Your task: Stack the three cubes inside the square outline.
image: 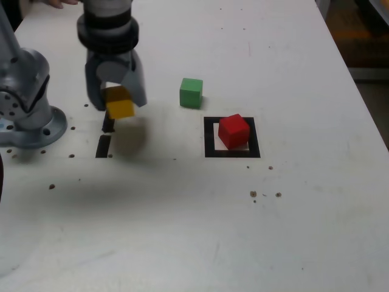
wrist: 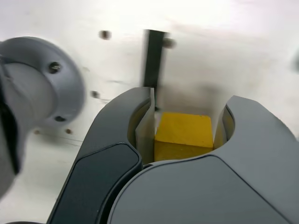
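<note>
While the red cube (image: 234, 130) is sitting inside the square outline (image: 209, 137) and the green cube (image: 191, 92) is resting just beyond it on the table (image: 194, 231), I am watching the gripper (image: 119, 102) clamping its jaws on the yellow cube (image: 119, 103), which is hanging clear above a black strip (image: 103, 146).

Pincer (image: 117, 100) hides yellow cube (image: 120, 108) top; black strip (wrist: 154, 58) blurred.

White table (image: 243, 231) – two black strips (image: 104, 146) – specks (image: 265, 194)
</note>
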Robot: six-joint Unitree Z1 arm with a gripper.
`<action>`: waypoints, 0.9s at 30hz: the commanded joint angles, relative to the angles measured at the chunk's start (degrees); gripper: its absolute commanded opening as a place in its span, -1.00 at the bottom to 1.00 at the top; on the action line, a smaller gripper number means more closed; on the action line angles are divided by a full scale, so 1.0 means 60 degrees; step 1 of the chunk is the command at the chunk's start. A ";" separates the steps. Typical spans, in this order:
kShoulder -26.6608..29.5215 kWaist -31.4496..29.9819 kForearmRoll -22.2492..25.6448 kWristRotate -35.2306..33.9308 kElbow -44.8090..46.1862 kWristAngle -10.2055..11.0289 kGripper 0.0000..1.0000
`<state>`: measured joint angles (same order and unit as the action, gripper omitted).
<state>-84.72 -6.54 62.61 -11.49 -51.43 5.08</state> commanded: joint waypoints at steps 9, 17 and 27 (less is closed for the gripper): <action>-0.1361 -0.0434 0.1050 0.0398 -0.2733 0.0557 -0.63; -0.2778 -0.0748 0.1304 0.0978 -0.4737 0.0480 -0.63; -0.4099 -0.0888 0.1845 0.1419 -0.6299 0.0268 -0.62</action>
<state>-108.66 -11.73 73.58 -3.14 -88.79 6.80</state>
